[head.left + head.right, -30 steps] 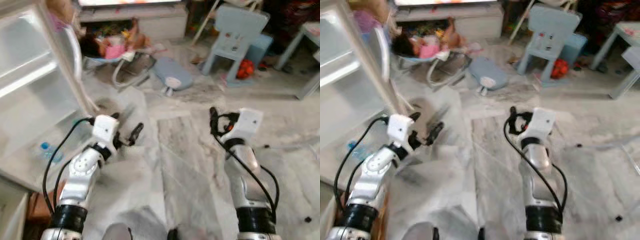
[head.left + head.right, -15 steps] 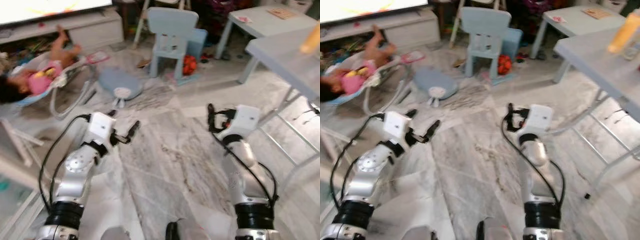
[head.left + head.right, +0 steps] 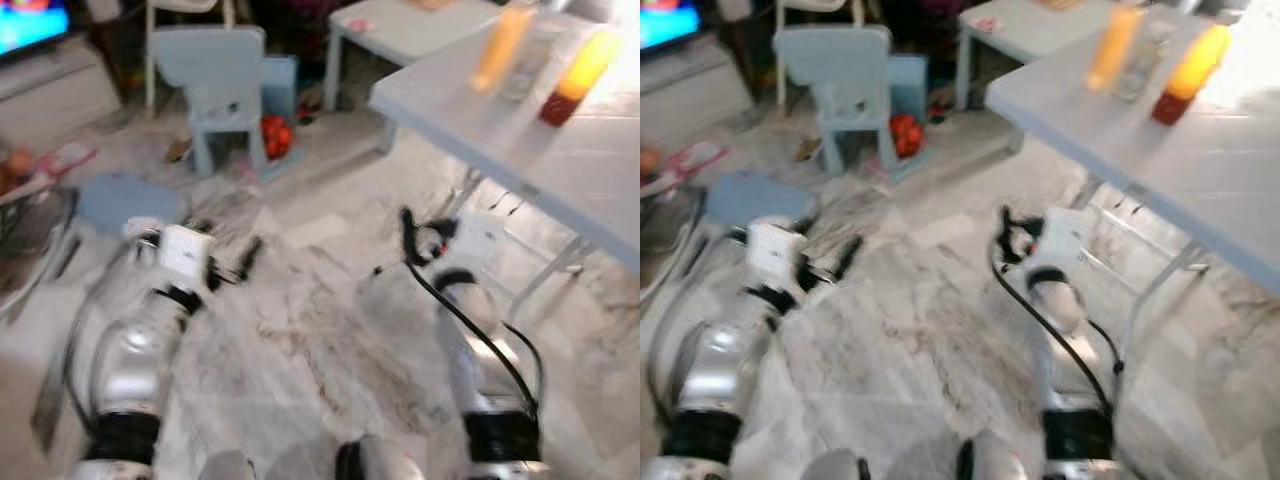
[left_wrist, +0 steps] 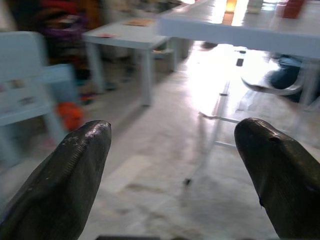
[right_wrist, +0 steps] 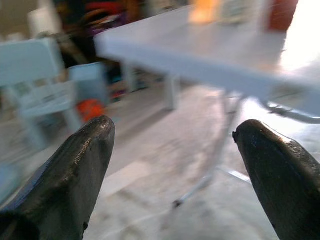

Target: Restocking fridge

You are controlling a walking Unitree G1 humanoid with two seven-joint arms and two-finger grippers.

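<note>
View now off the fridge, onto white table (image 3: 520, 130) with bottles (image 3: 500, 45).

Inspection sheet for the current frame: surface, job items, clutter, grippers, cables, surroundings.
Surface: white table at the robot's right; marble floor ahead.
Job's things: orange bottle, yellow-and-red bottle and a clear bottle on the table; blurred.
Clutter: orange-red toy under the blue child chair; grey-blue cushion on the floor.
Grippers: left gripper open, empty; right gripper open, empty; both held over the floor.
Cables: black cable along the right arm.
Surroundings: small white side table; living room, image blurred.
</note>
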